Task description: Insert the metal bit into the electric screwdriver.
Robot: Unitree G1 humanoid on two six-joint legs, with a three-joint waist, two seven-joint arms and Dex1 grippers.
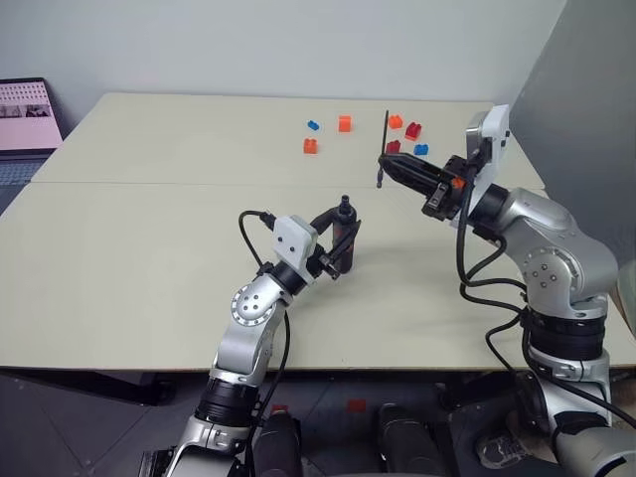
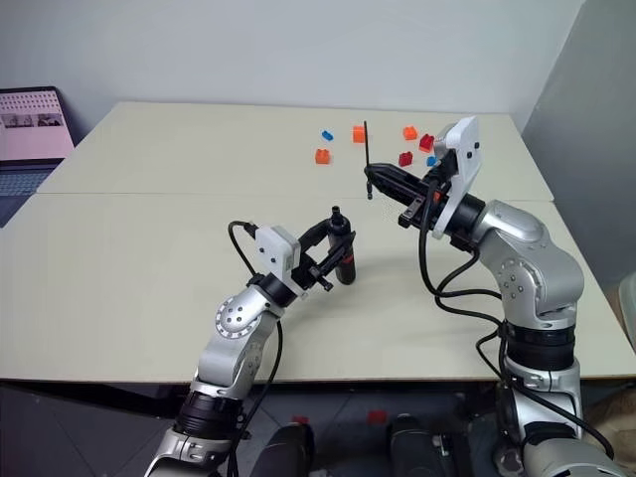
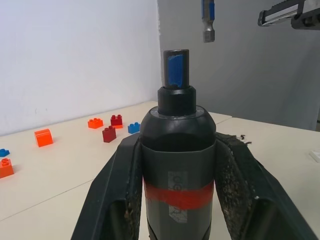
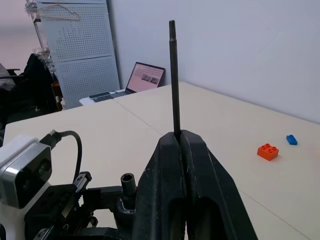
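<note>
The left gripper (image 1: 343,241) has its jaws clamped on the screwdriver (image 1: 347,231), gripping the body at the red band. The screwdriver stands nearly upright above the worktop (image 1: 129,258), nose up, near the middle of the worktop's near half. In the left wrist view the screwdriver (image 3: 176,165) sits between the two fingers (image 3: 112,200), with a blue patch on its nose tip.

The right gripper (image 1: 386,164) is raised above the worktop, up and to the right of the screwdriver, and points toward the left. Its jaws are pressed together on the bit (image 1: 384,147), which stands close to upright, most of its length rising above the fingertips and a short end hanging below them. In the right wrist view the bit (image 4: 174,80) rises straight out of the closed fingers (image 4: 165,185), and the screwdriver's open nose (image 4: 128,181) shows below, held by the left gripper. In the left wrist view the bit's lower end (image 3: 208,20) hangs just above the nose and slightly to one side, not touching it.

Small orange, red and blue bricks (image 1: 344,123) lie scattered on the far part of the worktop. A laptop (image 2: 35,124) stands beyond the far left corner.
</note>
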